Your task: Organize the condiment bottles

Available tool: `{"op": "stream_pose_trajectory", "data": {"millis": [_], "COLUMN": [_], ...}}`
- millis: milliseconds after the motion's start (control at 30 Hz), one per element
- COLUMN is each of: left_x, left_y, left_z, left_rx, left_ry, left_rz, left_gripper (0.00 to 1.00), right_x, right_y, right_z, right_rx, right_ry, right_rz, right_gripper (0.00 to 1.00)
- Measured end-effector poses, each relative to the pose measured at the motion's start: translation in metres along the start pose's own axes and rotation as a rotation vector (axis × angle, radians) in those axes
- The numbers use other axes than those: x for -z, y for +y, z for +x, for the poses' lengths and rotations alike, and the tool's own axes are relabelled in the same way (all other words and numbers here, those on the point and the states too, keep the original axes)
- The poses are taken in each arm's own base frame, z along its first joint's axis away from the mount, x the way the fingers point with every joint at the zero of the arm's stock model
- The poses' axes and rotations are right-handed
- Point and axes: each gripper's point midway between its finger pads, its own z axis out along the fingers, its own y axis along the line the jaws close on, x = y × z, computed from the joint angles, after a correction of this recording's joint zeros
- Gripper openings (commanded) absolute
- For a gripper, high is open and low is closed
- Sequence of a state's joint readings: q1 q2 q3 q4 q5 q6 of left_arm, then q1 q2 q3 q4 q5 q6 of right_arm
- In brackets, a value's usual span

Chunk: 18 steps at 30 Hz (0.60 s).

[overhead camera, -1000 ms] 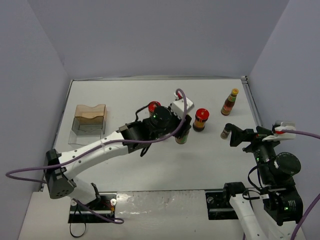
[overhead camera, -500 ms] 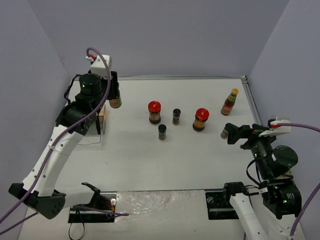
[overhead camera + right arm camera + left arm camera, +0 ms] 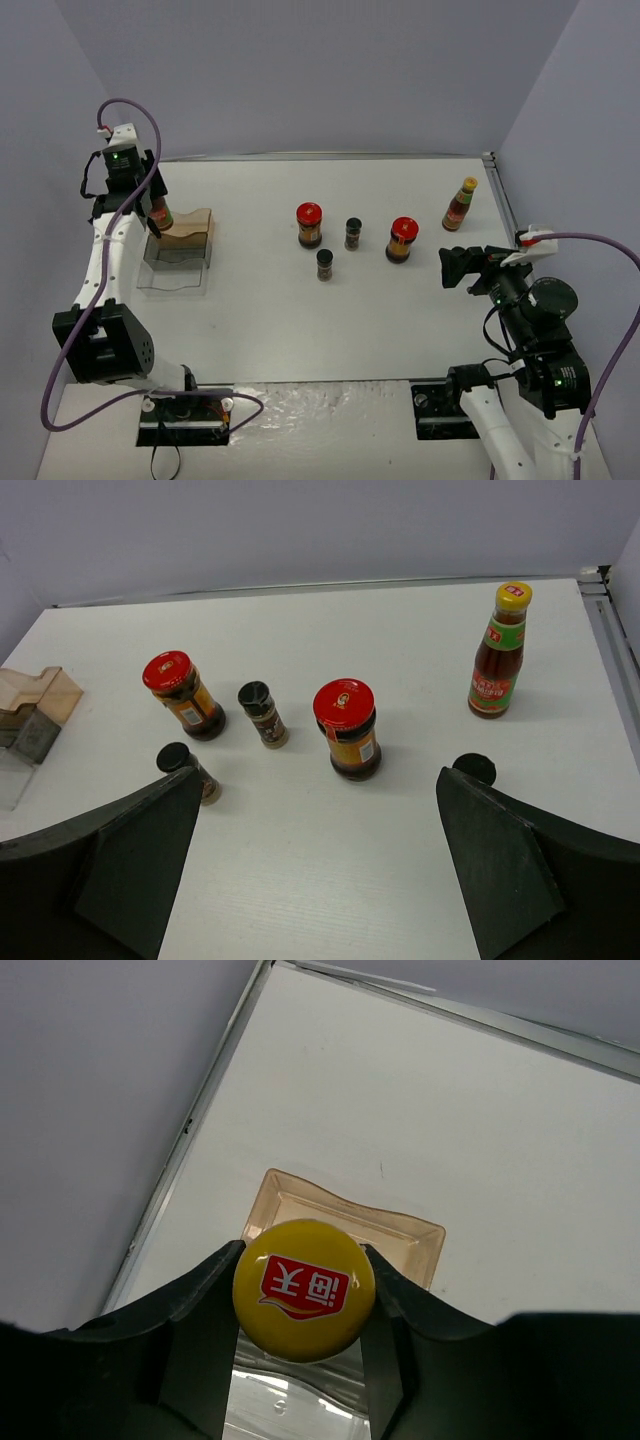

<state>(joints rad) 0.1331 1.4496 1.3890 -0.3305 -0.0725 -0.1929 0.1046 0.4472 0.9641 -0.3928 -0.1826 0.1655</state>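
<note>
My left gripper is shut on a tall dark-red sauce bottle, gripping just under its yellow cap. It holds the bottle over the back left end of the clear brownish rack. A second yellow-capped sauce bottle stands at the back right. Two red-lidded jars and two black-capped spice jars stand mid-table. A third spice jar's cap peeks out beside my right fingers. My right gripper hangs open above the table, holding nothing.
The rack sits close to the table's left edge and the grey side wall. A raised rail runs along the right edge, near the standing sauce bottle.
My left arm has swung from the middle of the table to the far left, carrying the sauce bottle over the rack. The right gripper has edged slightly left and stays open.
</note>
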Motion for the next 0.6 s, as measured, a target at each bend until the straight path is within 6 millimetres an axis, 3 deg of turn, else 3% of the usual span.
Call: {"op": "stream_pose_trajectory", "data": {"millis": [267, 600], "left_x": [-0.041, -0.068], "left_y": [0.008, 0.006], "left_z": [0.001, 0.009], "left_rx": [0.034, 0.037], "left_ry": [-0.038, -0.056], "left_rz": [0.024, 0.047], "left_gripper": [0.00, 0.00], "right_x": [-0.010, -0.014], "right_y": [0.002, 0.001], "right_z": [0.010, 0.019], "right_rx": [0.000, -0.001], "right_ry": [0.029, 0.050], "right_rz": [-0.018, -0.020], "right_gripper": [1.00, 1.00]}}
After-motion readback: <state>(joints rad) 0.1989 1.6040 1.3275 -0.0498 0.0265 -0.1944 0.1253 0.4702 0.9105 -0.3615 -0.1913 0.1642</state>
